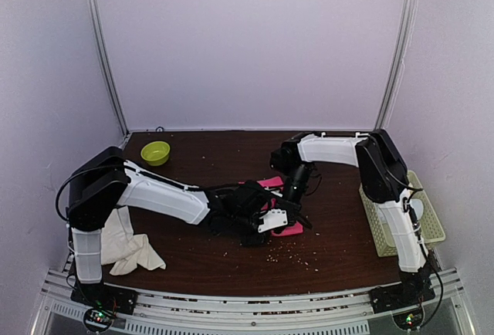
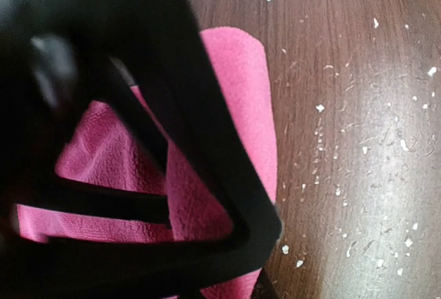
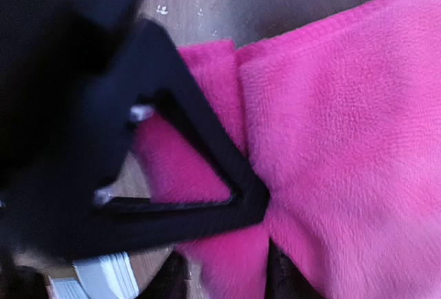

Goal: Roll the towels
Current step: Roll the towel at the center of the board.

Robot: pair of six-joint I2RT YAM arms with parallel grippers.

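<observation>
Brown table [image 1: 201, 262], and the pink towel [image 1: 291, 230] lay mid-table under both arms. The cream towel [image 1: 127, 242] sat crumpled at the near-left edge. Right gripper [image 1: 293, 197] was part-open over a pink fold. Left gripper [image 1: 282, 221] was right over the pink cloth, nearly closed.

Top view: light was soft and even, coming from overhead. The table [image 1: 231, 262] read dark around the pink towel [image 1: 291, 229], with only faint shadows beside it.

Left wrist view: my left fingers [image 2: 179, 120] were a black, out-of-focus blur over the towel. A pale sheen lay on the wood right of it.

Right wrist view: my right fingers [image 3: 207, 154] were smeared soft left of the towel. Its nap looked fairly sharp and brightly lit.
</observation>
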